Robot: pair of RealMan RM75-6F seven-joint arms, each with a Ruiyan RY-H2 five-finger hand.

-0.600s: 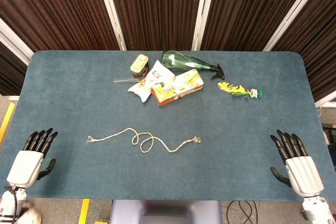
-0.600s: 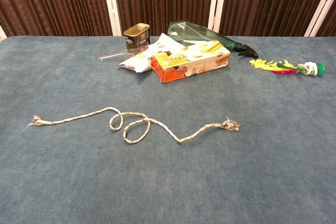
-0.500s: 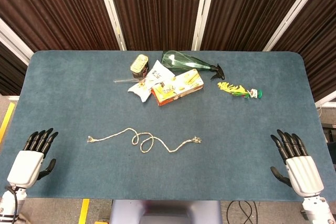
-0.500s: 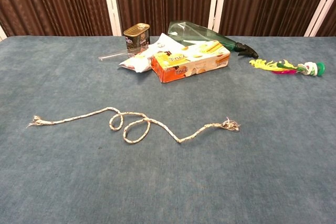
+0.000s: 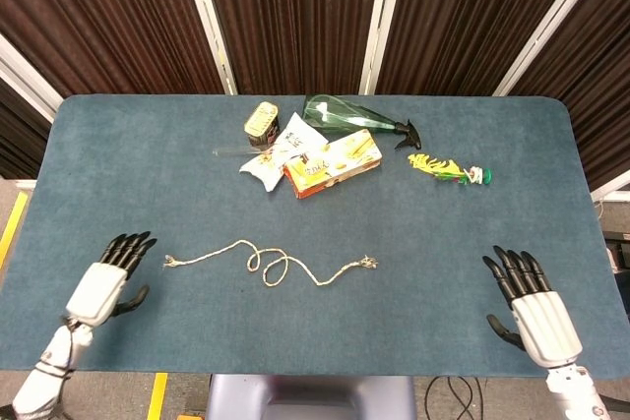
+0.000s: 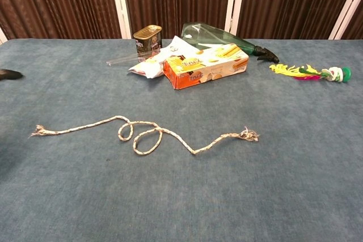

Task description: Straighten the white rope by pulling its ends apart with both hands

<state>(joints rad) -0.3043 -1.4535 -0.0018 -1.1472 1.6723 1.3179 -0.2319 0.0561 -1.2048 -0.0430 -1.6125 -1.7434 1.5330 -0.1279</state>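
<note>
- White rope (image 5: 268, 265) lies looped, untouched, on the counter (image 5: 472, 233).
- Left hand (image 5: 103, 282) and right hand (image 5: 532, 307) hover empty, fingers apart; grasping and pulling remain.

- My white rope (image 6: 144, 135) lies looped on the blue table (image 6: 283, 196), both frayed ends free.
- At nine o'clock, a dark fingertip of my left hand (image 6: 10, 74) pokes in at the edge.
- At twelve o'clock sit a tin can (image 6: 148, 39), snack box (image 6: 205, 66) and green bottle (image 6: 218, 35).
- At two o'clock lies a feathered toy (image 6: 309, 72).
</note>
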